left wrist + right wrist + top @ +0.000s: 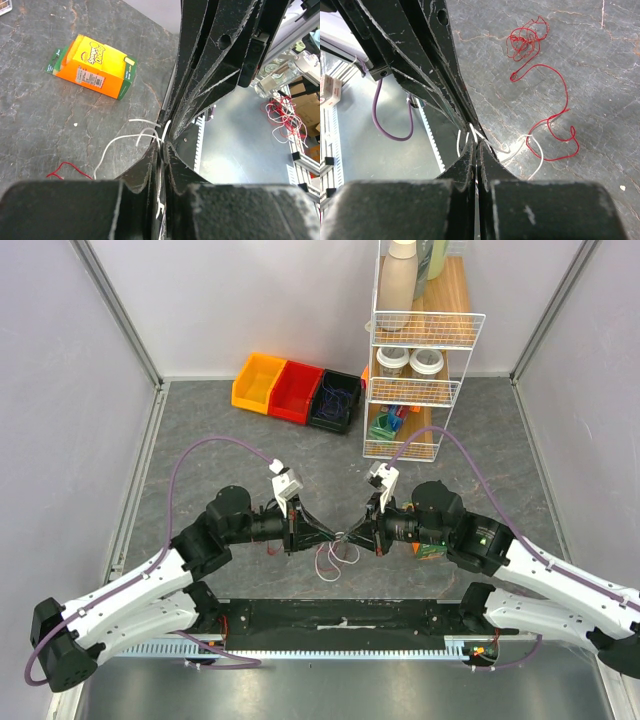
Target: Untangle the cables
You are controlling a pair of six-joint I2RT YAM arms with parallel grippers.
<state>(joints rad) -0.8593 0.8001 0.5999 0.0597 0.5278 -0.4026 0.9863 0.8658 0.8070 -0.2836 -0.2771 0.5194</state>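
Pose: left arm, right arm angled inward; left hand, right hand clamped on white cable.

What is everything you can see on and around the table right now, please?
white cable: at least one, white, table centre, pinched by both grippers.
red cable: one tangle, red, on the table, crossing the white one.
box: one, orange and green, lying on the table near the right arm.
bins: three, orange, red, black, back row; the black one holds blue wires.
wire rack: one, white, back right, holding bottles and jars.
table: one, dark grey.
left gripper: one, black, shut on the white cable.
right gripper: one, black, shut on the white cable.
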